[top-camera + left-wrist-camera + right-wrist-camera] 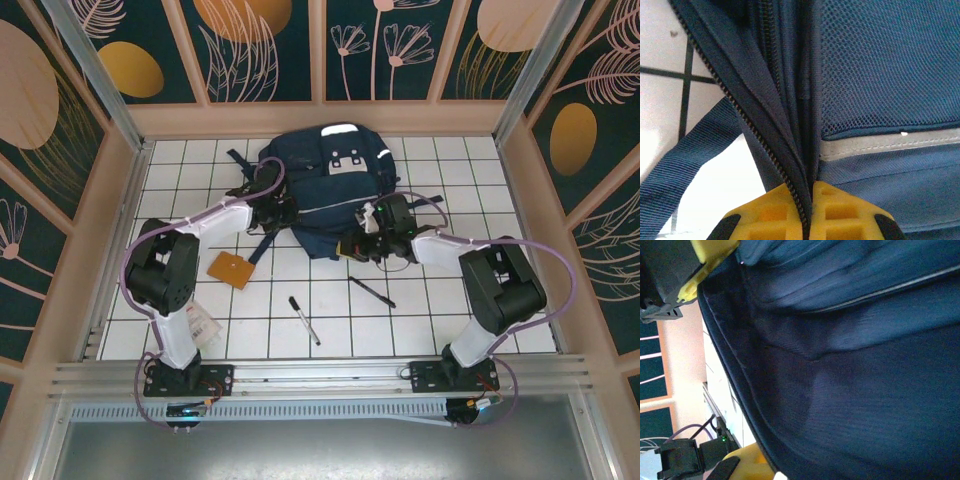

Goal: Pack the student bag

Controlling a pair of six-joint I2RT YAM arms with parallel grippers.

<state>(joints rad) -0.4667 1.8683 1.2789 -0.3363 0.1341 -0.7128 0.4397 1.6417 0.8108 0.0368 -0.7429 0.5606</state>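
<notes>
The student bag (325, 185) lies at the far middle of the bench (450, 320). Your left pincer (809, 195) pinches its zip edge (765, 145), and your right pincer (378, 236) pinches its other side, seemingly to spread the mouth.

1. Student bag (880, 100) was cropped by the edges of the left wrist view and blurred in the right wrist view.
2. Left gripper (810, 200): finger bases ran off the bottom edge.
3. White item (203, 325) beside the left arm (165, 275) was too small to identify.
</notes>
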